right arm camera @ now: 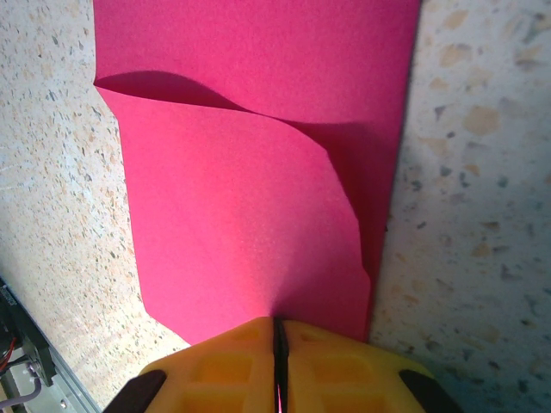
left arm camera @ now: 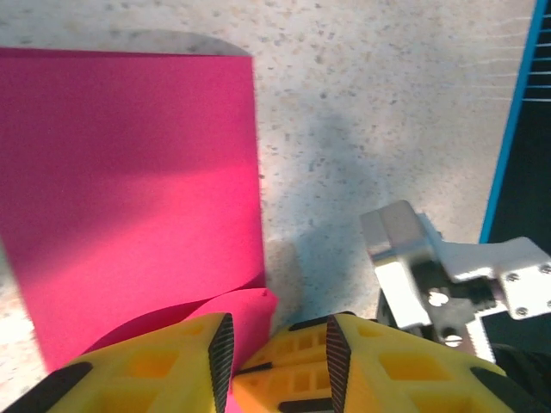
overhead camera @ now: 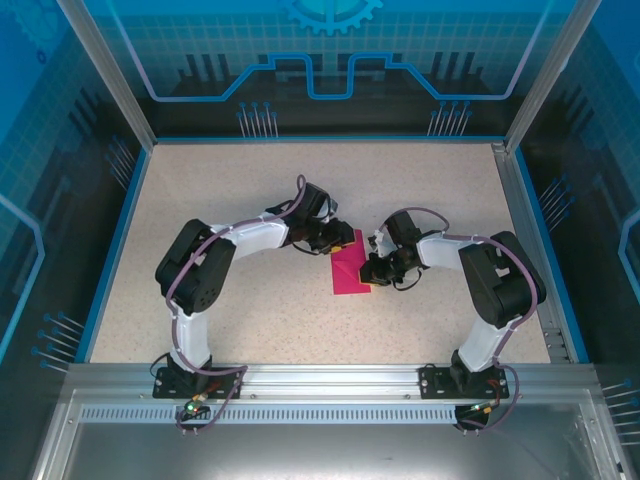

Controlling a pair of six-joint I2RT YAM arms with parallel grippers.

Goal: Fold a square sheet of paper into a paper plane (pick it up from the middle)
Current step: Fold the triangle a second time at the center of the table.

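a thin magenta-pink square sheet of paper point(overhead camera: 347, 272) lies near the middle of the speckled beige table point(overhead camera: 250, 180), between the two gripper heads. seen from above, it reads as a narrow upright strip.

the left gripper point(overhead camera: 340, 244) sits at the sheet's far end and the right gripper point(overhead camera: 374, 272) at its right edge; the two are close together.

in the left wrist view the sheet point(left arm camera: 129, 189) lies mostly flat on the table point(left arm camera: 387, 103), with one long straight edge running down toward the camera. its near corner curls up off the surface and passes into the gap of the left gripper point(left arm camera: 275, 344). the yellow ribbed fingers point(left arm camera: 172, 361) stand visibly apart, a narrow to middling gap, with the curled corner lying against the left one; they are not pressed together on it. beside them on the right stands a silver-white metal bracket point(left arm camera: 405, 249), and beyond it the blue table rim point(left arm camera: 508, 129).

in the right wrist view the right gripper point(right arm camera: 277, 353) has its yellow fingers pressed together with only a hairline between them, pinching the near edge of the sheet point(right arm camera: 258, 241). a large flap is doubled over the layer beneath, its rounded fold bulging up and casting a shadow on the flat part beyond. the sheet's right edge lies straight against the table point(right arm camera: 482, 215).
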